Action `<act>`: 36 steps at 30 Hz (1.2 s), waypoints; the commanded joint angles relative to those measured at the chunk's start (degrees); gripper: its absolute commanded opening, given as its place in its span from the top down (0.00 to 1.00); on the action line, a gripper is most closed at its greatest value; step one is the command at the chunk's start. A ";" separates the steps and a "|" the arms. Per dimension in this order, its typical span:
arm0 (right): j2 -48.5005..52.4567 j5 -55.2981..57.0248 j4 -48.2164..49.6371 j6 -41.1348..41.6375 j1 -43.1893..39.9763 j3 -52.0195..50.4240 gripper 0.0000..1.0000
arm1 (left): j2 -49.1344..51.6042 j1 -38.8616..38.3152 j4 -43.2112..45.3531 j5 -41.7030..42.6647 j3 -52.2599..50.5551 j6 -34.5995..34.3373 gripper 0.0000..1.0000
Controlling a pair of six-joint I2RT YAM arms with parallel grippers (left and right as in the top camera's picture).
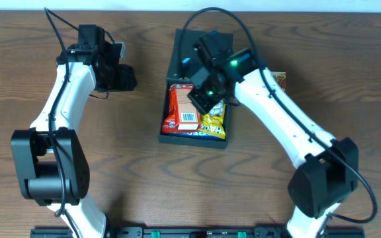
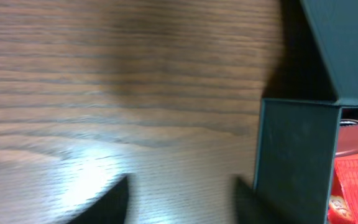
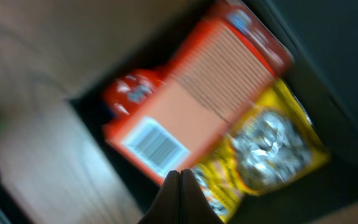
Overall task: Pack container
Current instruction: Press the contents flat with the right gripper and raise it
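**Item: matte dark teal-black square cardboard box (image 1: pixel 177 56), hinged flap lid open at the far edge, standing mid-table between your two arms.**

Contents: one orange-red carton with a barcode (image 1: pixel 182 106), lying flat on the left; one yellow foil snack pack (image 1: pixel 213 122) against it on the right. Your right gripper (image 1: pixel 202 96) hangs over the open box above the carton, fingers pressed together, holding nothing. Your left gripper (image 2: pixel 179 199) hovers just left of the box's outer wall, fingers parted, only brown wood-grain table (image 1: pixel 131 165) between them.

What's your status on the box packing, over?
Left hand open, empty, beside container. Right hand shut, above orange carton. Container open; carton, yellow pack inside.
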 commanded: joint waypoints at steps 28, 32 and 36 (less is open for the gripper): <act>4.72 -11.50 20.63 11.78 -2.25 -16.17 0.99 | 2.27 -6.93 9.35 16.11 -11.56 -12.55 0.94; 4.72 -12.15 20.59 11.50 -1.68 -16.17 0.99 | 2.27 -6.95 9.35 16.46 -11.56 -12.92 0.94; 4.70 -9.46 18.51 11.50 -2.38 -15.02 0.99 | 2.27 -6.93 9.35 17.14 -11.56 -12.90 0.94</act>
